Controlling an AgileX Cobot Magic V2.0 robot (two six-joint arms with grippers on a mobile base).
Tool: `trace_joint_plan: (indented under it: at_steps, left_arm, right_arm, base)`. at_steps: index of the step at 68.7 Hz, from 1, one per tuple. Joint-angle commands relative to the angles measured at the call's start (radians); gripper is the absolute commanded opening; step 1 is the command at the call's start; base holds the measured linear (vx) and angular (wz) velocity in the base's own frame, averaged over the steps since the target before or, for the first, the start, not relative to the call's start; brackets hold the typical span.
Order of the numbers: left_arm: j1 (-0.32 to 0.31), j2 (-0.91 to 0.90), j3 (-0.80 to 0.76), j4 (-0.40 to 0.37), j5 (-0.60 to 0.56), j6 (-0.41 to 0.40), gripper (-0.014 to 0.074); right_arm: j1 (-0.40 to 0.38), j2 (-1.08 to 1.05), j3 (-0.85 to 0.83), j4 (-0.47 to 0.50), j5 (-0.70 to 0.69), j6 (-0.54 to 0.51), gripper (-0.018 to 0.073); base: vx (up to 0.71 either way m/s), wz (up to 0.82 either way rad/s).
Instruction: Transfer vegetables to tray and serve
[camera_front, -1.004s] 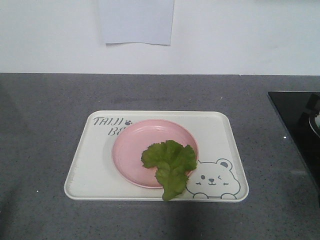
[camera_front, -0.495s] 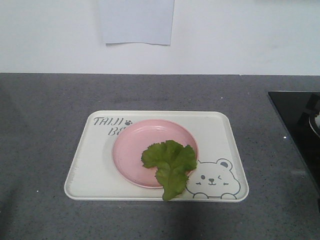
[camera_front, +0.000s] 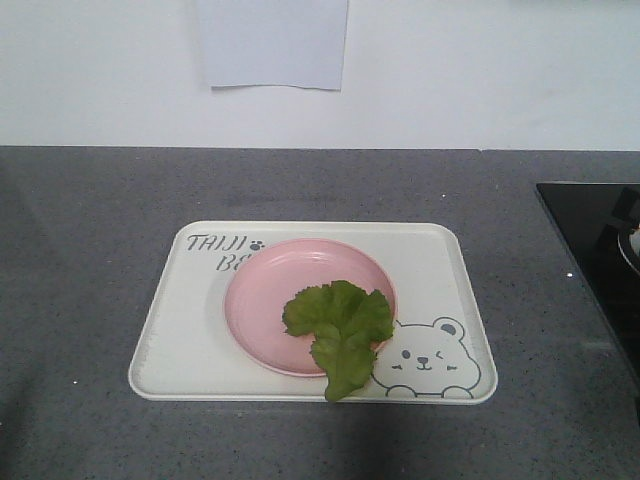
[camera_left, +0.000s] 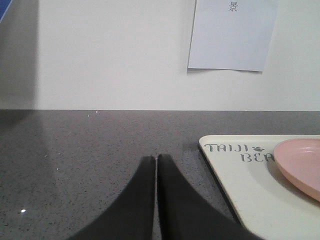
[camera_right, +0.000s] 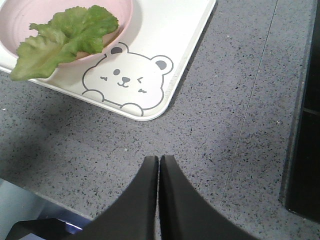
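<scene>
The lettuce leaf (camera_front: 340, 330) lay on the pink plate (camera_front: 270, 300), its tip over the tray's (camera_front: 180, 330) near edge. Both claws, left gripper (camera_left: 156, 162) and right gripper (camera_right: 159, 162), were closed and empty; each probably needed to open before gripping a tray end.

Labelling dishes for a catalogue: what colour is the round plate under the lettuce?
Pale pink plate, clearest in the front view.

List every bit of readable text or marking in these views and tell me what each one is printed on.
"TAIJI" with a paw print, then "BEA" below it, the rest hidden behind the pink plate: grey lettering on the cream tray.
"景": one small character at the top of the paper sheet taped to the wall; partly cut off by the frame.
No words by the winking bear drawing, nor on the lettuce leaf or the countertop.
</scene>
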Motion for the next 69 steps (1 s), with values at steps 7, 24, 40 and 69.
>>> trace_joint_plan:
  at_steps: [7, 24, 40, 69]
  left_arm:
    - [0.004, -0.015, 0.027, -0.007, -0.077, -0.002, -0.0006]
    - [0.004, -0.015, 0.027, -0.007, -0.077, -0.002, -0.0006]
    - [0.004, -0.015, 0.027, -0.007, -0.077, -0.002, -0.0006]
    - [0.004, -0.015, 0.027, -0.007, -0.077, -0.003, -0.0006]
  right_arm:
    - [-0.001, 0.003, -0.026, 0.013, -0.055, -0.008, -0.0008]
    - [-0.003, -0.039, 0.0, -0.045, -0.324, 0.002, -0.0006]
    - [-0.003, -0.231, 0.272, -0.23, -0.678, 0.238, -0.0006]
    - [-0.003, -0.527, 0.666, -0.379, -1.017, 0.348, -0.0006]
  base:
    - [0.0, 0.0]
    - [0.0, 0.0]
    - [0.0, 0.0]
    - [0.0, 0.0]
